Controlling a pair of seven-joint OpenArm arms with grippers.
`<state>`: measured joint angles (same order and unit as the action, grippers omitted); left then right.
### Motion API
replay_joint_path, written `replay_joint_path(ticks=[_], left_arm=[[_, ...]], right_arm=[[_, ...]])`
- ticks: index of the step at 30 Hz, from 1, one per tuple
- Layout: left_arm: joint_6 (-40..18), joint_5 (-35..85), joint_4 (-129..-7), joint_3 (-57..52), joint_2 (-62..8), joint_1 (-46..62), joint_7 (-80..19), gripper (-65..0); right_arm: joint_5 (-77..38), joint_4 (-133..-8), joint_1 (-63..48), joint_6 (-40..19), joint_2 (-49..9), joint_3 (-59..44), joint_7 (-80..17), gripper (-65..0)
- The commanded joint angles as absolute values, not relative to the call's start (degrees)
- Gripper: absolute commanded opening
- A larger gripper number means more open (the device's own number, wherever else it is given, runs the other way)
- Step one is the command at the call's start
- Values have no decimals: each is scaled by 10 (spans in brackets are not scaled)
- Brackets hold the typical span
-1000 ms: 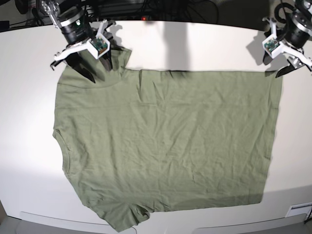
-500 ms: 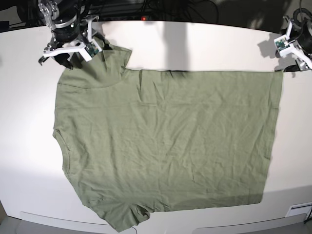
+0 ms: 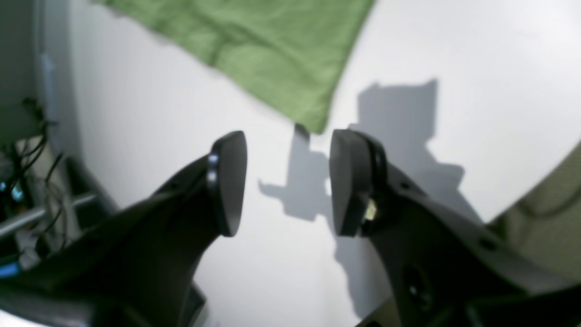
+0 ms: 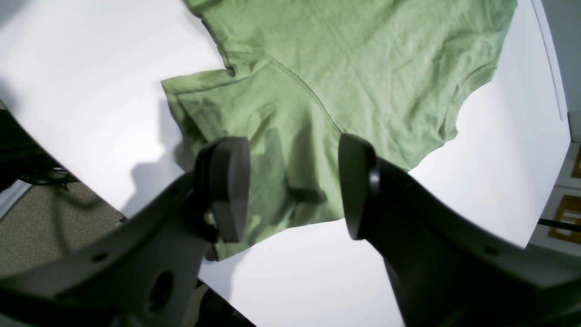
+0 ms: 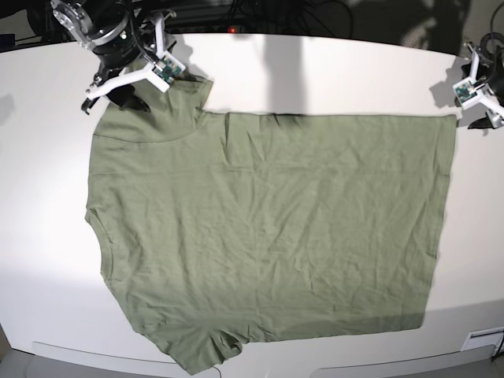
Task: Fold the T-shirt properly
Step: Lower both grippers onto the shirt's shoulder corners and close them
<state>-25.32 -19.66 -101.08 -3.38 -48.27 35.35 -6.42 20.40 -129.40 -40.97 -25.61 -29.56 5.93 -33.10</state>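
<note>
The T-shirt (image 5: 268, 228) is lying flat on the white table (image 5: 331, 71); both grippers, left (image 3: 288, 181) and right (image 4: 295, 186), are hovering at its far corners (jaws apart, gripping nothing).

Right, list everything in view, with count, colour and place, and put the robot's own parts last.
T-shirt: one, sage green, spread flat over most of the table, sleeves toward the base view's left.
Table: one, white, under the shirt.
Cables: several, dark, past the table edge in the left wrist view.
Right gripper: one, black fingers apart, above the sleeve at the base view's top left, nothing held.
Left gripper: one, black fingers apart, above bare table just off the shirt's corner, nothing held.
</note>
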Motion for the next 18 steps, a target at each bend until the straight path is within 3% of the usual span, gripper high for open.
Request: replay_joint_path(ticks=[1, 7, 18], left_arm=[[-247, -195, -1016, -19, -493, 343, -62, -356], [-247, -225, -1015, 107, -493, 247, -169, -356], [-246, -210, -903, 213, -492, 170, -201, -356]], right_arm=[[203, -1306, -411, -253, -302, 57, -324, -334], [203, -1306, -411, -253, -302, 56, -324, -334], [205, -1306, -411, -253, -302, 56, -326, -334]])
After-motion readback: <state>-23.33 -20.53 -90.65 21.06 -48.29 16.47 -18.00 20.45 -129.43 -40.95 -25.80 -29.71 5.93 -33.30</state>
